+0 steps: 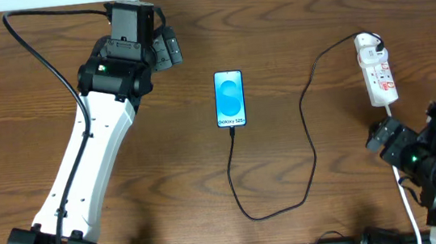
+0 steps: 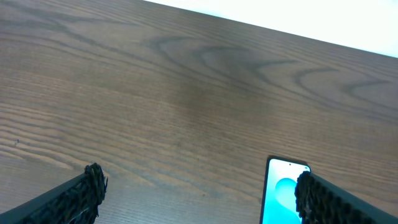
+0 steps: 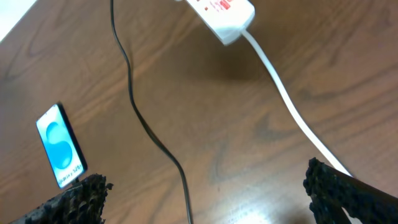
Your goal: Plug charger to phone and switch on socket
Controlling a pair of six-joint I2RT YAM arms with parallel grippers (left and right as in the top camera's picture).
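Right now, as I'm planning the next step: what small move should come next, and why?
Probably move the right end effector toward the socket: the charger already seems to meet the phone at its bottom edge, and this open end effector is nearest.

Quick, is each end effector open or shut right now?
Left end effector: open, holding nothing.
Right end effector: open, holding nothing.

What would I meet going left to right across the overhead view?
left gripper → phone → charger, its rising stretch → socket. The right gripper overlaps the socket sideways, so it is left out.
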